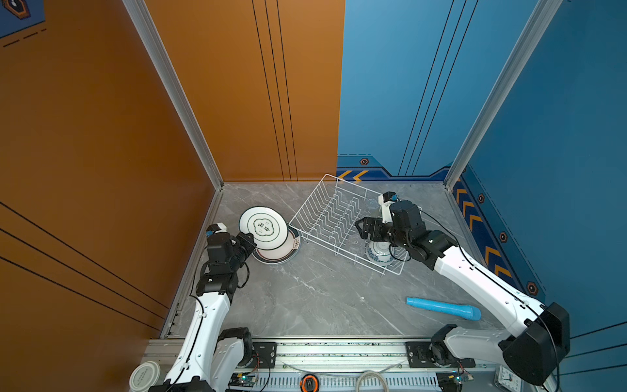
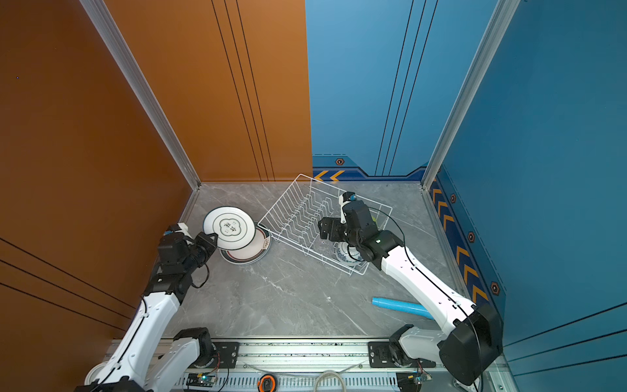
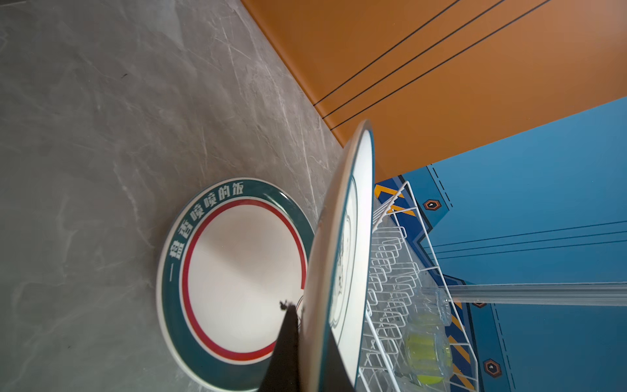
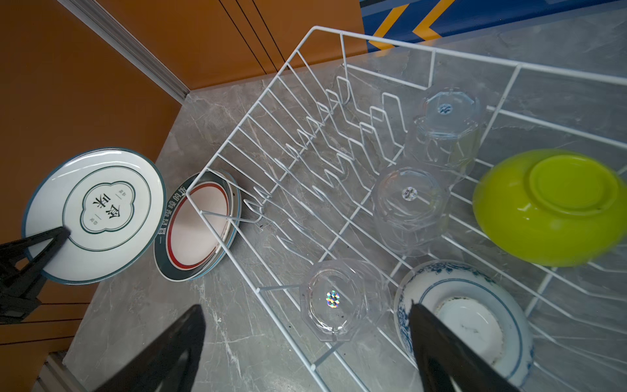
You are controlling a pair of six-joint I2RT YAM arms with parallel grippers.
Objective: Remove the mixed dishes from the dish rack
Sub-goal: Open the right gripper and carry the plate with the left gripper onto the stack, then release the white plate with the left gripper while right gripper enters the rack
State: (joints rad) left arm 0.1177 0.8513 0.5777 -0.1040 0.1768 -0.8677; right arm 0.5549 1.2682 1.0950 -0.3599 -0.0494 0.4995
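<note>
Top view: left gripper (image 1: 245,239) clamps a white plate (image 1: 264,228) by its rim, near the counter's left edge, beside the dish rack (image 1: 325,210). Left wrist: dark-rimmed plate (image 3: 237,281) beneath reads "香喷喷的饭". Right wrist: right gripper (image 4: 305,315) spread wide over a racked clear cup (image 4: 334,298).

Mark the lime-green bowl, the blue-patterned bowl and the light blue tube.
lime-green bowl (image 4: 573,185), right wrist view, upturned base.
blue-patterned bowl (image 4: 471,320), right wrist view, upturned base.
light blue tube (image 1: 442,308), in a top view, mid-body.
</note>
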